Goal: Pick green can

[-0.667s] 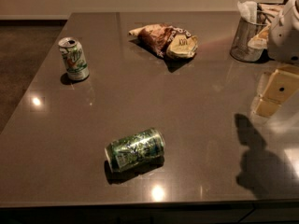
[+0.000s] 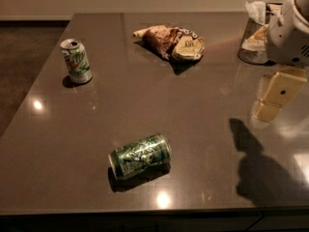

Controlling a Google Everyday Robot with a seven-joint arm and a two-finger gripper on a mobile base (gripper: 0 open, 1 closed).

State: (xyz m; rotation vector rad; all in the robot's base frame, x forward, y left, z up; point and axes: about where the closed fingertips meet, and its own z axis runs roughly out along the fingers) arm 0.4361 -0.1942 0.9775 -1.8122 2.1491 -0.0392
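Observation:
The green can (image 2: 140,155) lies on its side near the front edge of the dark table (image 2: 203,129), mottled green and white with silver ends. My gripper (image 2: 271,99) hangs above the table at the far right, on the white arm (image 2: 289,33). It is well to the right of the can, a little farther back, and holds nothing I can see. Its shadow falls on the table below it.
A mostly white can with a green logo (image 2: 76,61) stands upright at the back left. A crumpled brown chip bag (image 2: 171,41) lies at the back middle. A clear cup with napkins (image 2: 253,37) stands at the back right, beside the arm.
My gripper has shifted slightly left over the table. The cans and the bag have not moved.

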